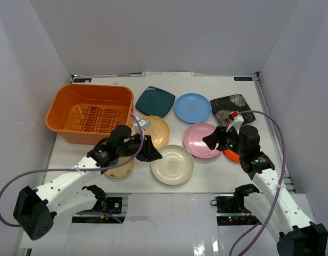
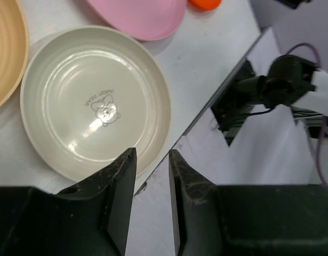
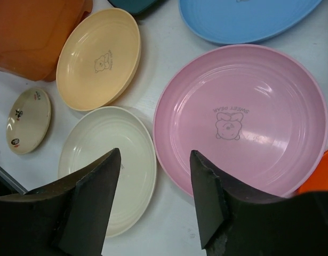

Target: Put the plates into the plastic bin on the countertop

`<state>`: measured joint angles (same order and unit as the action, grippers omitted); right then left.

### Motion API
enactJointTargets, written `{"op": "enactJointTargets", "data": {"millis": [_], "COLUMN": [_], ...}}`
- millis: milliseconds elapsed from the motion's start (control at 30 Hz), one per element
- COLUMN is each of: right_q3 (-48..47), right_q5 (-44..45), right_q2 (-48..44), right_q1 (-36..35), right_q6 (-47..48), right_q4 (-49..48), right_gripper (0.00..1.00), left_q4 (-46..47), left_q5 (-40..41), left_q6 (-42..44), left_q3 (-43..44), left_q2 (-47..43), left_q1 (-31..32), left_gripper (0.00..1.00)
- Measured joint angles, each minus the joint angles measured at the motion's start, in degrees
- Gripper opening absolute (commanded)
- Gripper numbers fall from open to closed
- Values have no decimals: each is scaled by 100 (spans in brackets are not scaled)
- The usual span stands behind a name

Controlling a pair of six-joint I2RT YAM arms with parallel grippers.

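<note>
The empty orange plastic bin [image 1: 89,113] stands at the back left of the white countertop [image 1: 206,176]. Plates lie to its right: dark teal [image 1: 155,101], light blue [image 1: 192,108], black floral [image 1: 232,109], tan [image 1: 156,130], pink [image 1: 202,140], cream [image 1: 172,164]. My left gripper [image 1: 153,154] hovers at the cream plate [image 2: 94,101]'s rim, jaws partly open and empty [image 2: 152,160]. My right gripper [image 1: 210,141] is open [image 3: 155,160] above the pink plate [image 3: 241,117]. It holds nothing.
An orange plate [image 1: 232,156] peeks out under my right arm. A small speckled beige plate [image 1: 120,169] lies under my left arm. The countertop's near edge [image 2: 206,106] runs just beside the cream plate. White walls enclose the back and both sides.
</note>
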<state>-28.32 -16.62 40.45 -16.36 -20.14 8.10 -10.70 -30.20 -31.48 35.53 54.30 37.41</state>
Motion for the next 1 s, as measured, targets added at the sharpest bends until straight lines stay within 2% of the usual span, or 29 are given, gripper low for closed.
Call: {"op": "enactJointTargets", "data": {"millis": [133, 167, 233, 400, 500, 600, 633, 667, 833, 933, 967, 1000], "right_q3": [57, 94, 153, 254, 271, 289, 299, 304, 304, 304, 304, 304], "right_q5": [72, 83, 85, 96, 111, 168, 195, 234, 518, 778, 901, 1016], "right_q2": [11, 24, 83, 151, 179, 234, 254, 284, 452, 592, 645, 691], "right_q1": [0, -2, -31, -223, -431, -621, -680, -739, -960, -1080, -1121, -1156], "right_q6": [76, 90, 107, 120, 142, 173, 181, 197, 258, 271, 280, 284], "right_q4": [46, 48, 76, 85, 83, 76, 79, 81, 83, 98, 114, 138], "right_gripper": [57, 57, 57, 58, 59, 58, 58, 58, 60, 63, 64, 65], "left_q4": [-726, -866, -1102, -1591, -1711, -1762, -1773, -1775, -1744, -1725, -1703, -1670], "left_q5": [1530, 1873, 2433, 3526, 3901, 4142, 4201, 4260, 4439, 4503, 4527, 4540], "left_q6": [26, 15, -35, -149, -201, -243, -247, -264, -247, -254, -258, -260], "left_q3": [378, 446, 511, 713, 804, 815, 815, 815, 815, 815, 815, 815], "left_q2": [525, 684, 992, 1801, 2155, 2387, 2439, 2487, 2623, 2640, 2643, 2643], "left_q1": [876, 992, 1110, 1399, 1543, 1613, 1626, 1635, 1644, 1646, 1646, 1644], "left_gripper": [47, 54, 57, 61, 61, 53, 44, 40, 28, 12, 2, 0]}}
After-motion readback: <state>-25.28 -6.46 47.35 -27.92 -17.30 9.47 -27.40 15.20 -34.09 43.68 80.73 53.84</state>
